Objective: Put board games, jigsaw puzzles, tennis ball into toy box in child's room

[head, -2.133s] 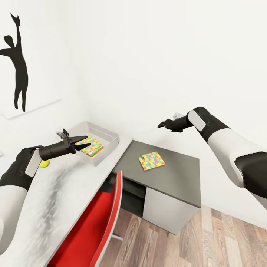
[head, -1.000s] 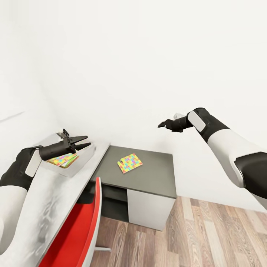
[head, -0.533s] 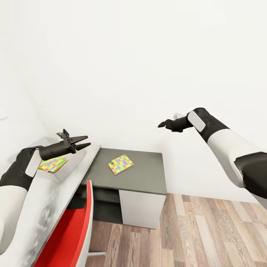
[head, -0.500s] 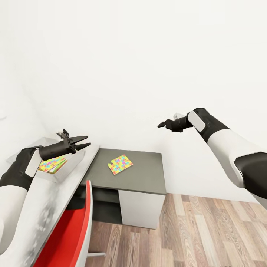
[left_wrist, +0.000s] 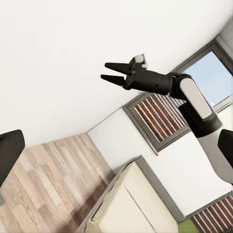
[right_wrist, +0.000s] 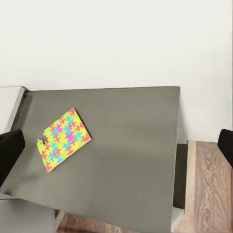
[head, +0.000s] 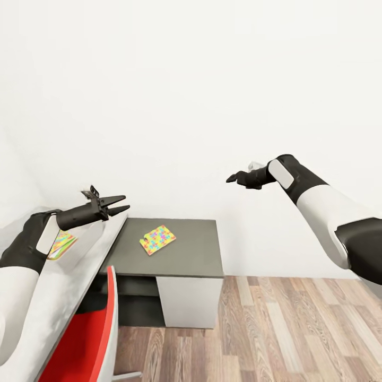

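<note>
One jigsaw puzzle (head: 157, 239) lies flat on the lower dark grey cabinet top (head: 191, 254) that joins the table (head: 63, 286); the right wrist view looks down on this jigsaw puzzle (right_wrist: 62, 138). The toy box (head: 87, 232) is mostly behind my left forearm, with a multicoloured panel (head: 62, 244) showing inside it. My left gripper (head: 120, 204) hovers open above the table's corner, holding nothing. My right gripper (head: 229, 179) is raised in the air to the right of the cabinet, well above it. The left wrist view shows this right gripper (left_wrist: 109, 72) open and empty.
A red chair (head: 87, 339) is tucked under the table at the lower left. Wood plank floor (head: 276, 329) spreads out to the right of the cabinet. A white wall stands right behind the furniture. The left wrist view shows a dark-framed window (left_wrist: 160, 114) and the beige bed (left_wrist: 138, 204).
The head view has swung to the right, so table, toy box and puzzle sit further left in the picture and more floor shows. Both arms keep their pose.
</note>
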Controlling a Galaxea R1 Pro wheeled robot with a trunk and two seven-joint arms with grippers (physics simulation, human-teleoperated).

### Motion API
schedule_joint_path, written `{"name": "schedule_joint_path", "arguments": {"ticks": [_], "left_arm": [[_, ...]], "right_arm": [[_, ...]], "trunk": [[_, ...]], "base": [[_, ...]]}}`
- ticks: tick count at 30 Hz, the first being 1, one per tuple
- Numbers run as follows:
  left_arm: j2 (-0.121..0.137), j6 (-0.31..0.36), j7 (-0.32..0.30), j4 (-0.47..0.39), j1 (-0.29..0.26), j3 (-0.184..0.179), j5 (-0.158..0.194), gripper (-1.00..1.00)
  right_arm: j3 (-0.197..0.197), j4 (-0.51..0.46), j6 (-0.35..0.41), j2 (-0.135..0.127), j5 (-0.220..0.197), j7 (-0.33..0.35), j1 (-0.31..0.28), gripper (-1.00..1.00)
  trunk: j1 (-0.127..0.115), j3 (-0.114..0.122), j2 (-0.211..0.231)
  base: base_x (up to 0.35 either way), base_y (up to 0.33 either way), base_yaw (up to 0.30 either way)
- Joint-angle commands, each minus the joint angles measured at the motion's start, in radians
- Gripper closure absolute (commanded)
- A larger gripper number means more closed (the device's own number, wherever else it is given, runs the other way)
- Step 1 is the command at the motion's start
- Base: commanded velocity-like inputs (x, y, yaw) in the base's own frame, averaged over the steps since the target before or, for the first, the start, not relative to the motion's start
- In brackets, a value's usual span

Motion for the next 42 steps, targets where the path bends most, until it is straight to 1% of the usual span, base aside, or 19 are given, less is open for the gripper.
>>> {"name": "schedule_joint_path", "arguments": {"ticks": [1,8,16,24,28,32,42], "left_arm": [[0.000,0.007,-0.001,0.000,0.000,0.000,0.003,-1.00],[0.000,0.007,0.001,0.000,0.005,0.001,0.003,-1.00],[0.002,0.006,0.002,0.000,0.007,0.002,0.003,-1.00],[0.002,0.006,0.003,0.000,0.012,0.002,0.003,-1.00],[0.002,-0.018,0.002,0.001,0.014,0.001,0.003,-1.00],[0.002,-0.041,0.002,0.003,0.015,0.001,0.005,-1.00],[0.000,-0.050,0.002,0.004,0.017,0.000,0.006,-1.00]], "right_arm": [[0.004,0.000,0.002,-0.001,0.010,0.010,-0.001,-1.00],[0.005,-0.002,-0.004,0.000,0.010,0.007,0.013,-1.00],[0.005,-0.002,-0.036,0.001,0.009,0.005,0.016,-1.00],[0.005,-0.001,-0.043,0.002,0.009,0.004,0.017,-1.00],[0.005,-0.001,-0.044,0.003,0.010,0.004,0.019,-1.00],[0.005,-0.001,-0.045,0.007,0.011,0.004,0.022,-1.00],[0.005,0.000,-0.046,0.010,0.012,0.003,0.024,-1.00]], "trunk": [[0.001,-0.001,-0.002],[0.001,0.006,-0.002],[0.001,0.007,-0.002],[0.001,0.008,-0.002],[0.001,0.008,-0.002],[0.001,0.011,-0.002],[0.001,0.022,-0.002]], "base": [[0.000,0.000,-0.204],[0.000,0.000,-0.148],[-0.008,0.000,-0.023],[-0.132,0.000,-0.003],[-0.047,0.000,-0.036],[-0.013,0.000,-0.159],[-0.002,0.000,-0.210]]}}
